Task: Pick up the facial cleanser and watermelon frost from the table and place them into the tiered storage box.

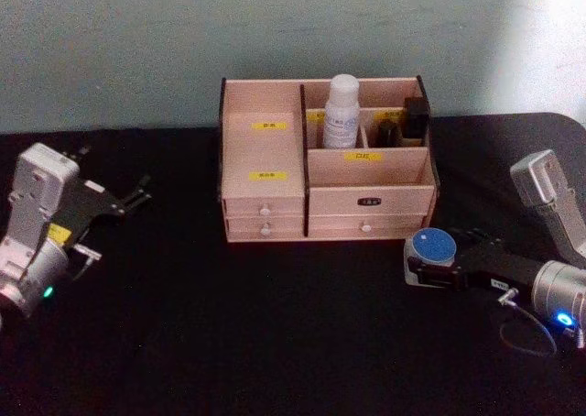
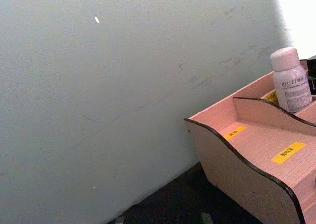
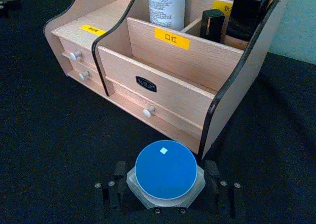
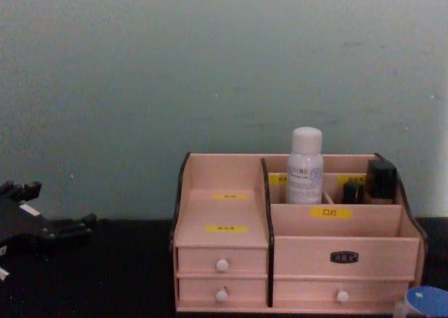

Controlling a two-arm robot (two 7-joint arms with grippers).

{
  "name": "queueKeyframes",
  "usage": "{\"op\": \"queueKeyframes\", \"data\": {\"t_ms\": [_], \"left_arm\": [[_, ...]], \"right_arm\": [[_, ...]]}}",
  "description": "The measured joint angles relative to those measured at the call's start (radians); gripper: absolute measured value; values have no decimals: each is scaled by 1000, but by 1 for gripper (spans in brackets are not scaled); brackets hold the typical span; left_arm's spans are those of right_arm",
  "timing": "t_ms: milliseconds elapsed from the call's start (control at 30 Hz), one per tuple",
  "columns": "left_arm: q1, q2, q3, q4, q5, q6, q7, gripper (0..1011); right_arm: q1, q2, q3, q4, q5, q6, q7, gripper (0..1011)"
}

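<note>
Blue-lidded round jar (image 3: 166,172): sitting between the two fingers of the right claw, just in front of the box's front right corner, lid facing up. I cannot tell whether it is resting on the bench or lifted off it.
Right claw (image 1: 428,258): reaching in from the right and standing open around the jar.
White plastic bottle (image 1: 341,114): standing upright in a rear compartment of the box, right of the tall divider, its cap rising above the back wall.
Pale pinkish-wood tiered storage box (image 1: 265,159): sitting mid-bench against the wall, drawers with white knobs facing the robot, yellow labels showing on its steps.
Black boxy item (image 1: 417,121): standing in the rear right compartment.
Left claw (image 1: 128,199): hanging over the bench's left side, well apart from the box; wide open.
Black-covered bench (image 1: 229,324): carrying the box.
</note>
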Motion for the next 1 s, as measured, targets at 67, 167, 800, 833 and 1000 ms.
{"op": "queueKeyframes", "data": {"t_ms": [67,167,800,833,1000], "left_arm": [[0,0,0,0,0,0,0,1001],[0,0,0,0,0,0,0,1001],[0,0,0,0,0,0,0,1001],[0,0,0,0,0,0,0,1001],[0,0,0,0,0,0,0,1001]], "right_arm": [[0,0,0,0,0,0,0,1000],[0,0,0,-1,0,0,0,1000],[0,0,0,-1,0,0,0,728],[0,0,0,-1,0,0,0,728],[0,0,0,-1,0,0,0,728]]}}
